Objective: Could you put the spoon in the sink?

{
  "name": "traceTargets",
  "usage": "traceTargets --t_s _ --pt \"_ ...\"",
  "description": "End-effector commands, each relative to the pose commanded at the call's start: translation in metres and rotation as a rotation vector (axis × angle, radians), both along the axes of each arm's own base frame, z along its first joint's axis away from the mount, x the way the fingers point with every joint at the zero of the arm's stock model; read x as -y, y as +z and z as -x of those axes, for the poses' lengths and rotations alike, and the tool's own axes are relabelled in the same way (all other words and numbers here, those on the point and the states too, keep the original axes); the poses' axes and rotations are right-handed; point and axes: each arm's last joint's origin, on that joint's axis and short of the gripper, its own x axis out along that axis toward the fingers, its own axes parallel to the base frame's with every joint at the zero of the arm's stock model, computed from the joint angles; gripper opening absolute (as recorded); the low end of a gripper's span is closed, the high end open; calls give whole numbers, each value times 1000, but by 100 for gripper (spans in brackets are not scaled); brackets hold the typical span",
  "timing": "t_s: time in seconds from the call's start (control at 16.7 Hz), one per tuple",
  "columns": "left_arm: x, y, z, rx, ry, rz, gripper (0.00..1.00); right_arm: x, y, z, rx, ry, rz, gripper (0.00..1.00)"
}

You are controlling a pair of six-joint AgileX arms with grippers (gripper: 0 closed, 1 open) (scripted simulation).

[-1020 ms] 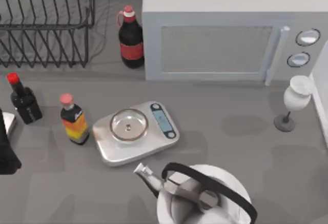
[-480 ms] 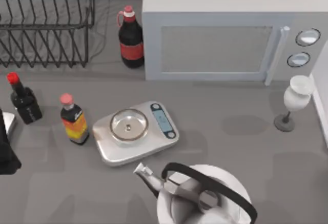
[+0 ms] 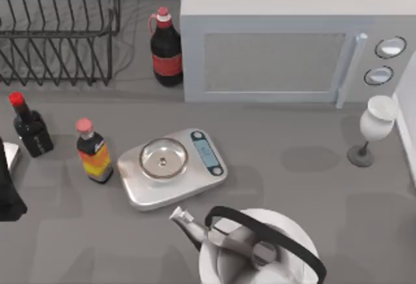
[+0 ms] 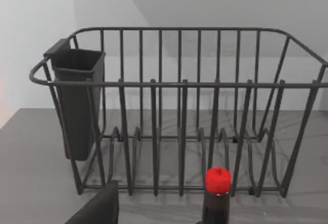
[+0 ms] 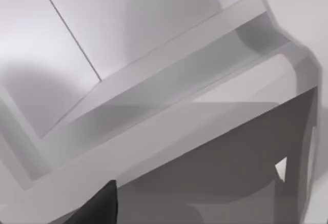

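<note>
- Bottles are numbering three: a cola bottle (image 3: 166, 50) is standing beside the microwave (image 3: 286, 37), while a dark red-capped bottle (image 3: 29, 128) and an orange-labelled bottle (image 3: 93, 154) are standing near the tabletop's left edge.
- One dish rack (image 3: 58, 30) is occupying the far left corner.
- One scale (image 3: 172, 167) is sitting mid-tabletop, one kettle (image 3: 257, 251) at the near edge, and one wine glass (image 3: 374, 125) by the right edge.
- Grey tabletop (image 3: 292, 186) is meeting a pale wall.
- Left tool (image 4: 100, 211) is facing the rack and right tool (image 5: 100, 206) is facing pale panels; whether either is apart or together I cannot tell.
- Where the spoon is lying I cannot tell.
</note>
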Motion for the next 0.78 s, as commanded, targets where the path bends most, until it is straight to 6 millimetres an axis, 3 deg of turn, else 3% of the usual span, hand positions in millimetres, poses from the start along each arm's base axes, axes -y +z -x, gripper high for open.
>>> traceTargets --t_s 0.3,0.78 --pt "0 0 0 0 0 0 100 0 0 0 0 0 0 2" --pt "0 0 0 0 0 0 100 0 0 0 0 0 0 0"
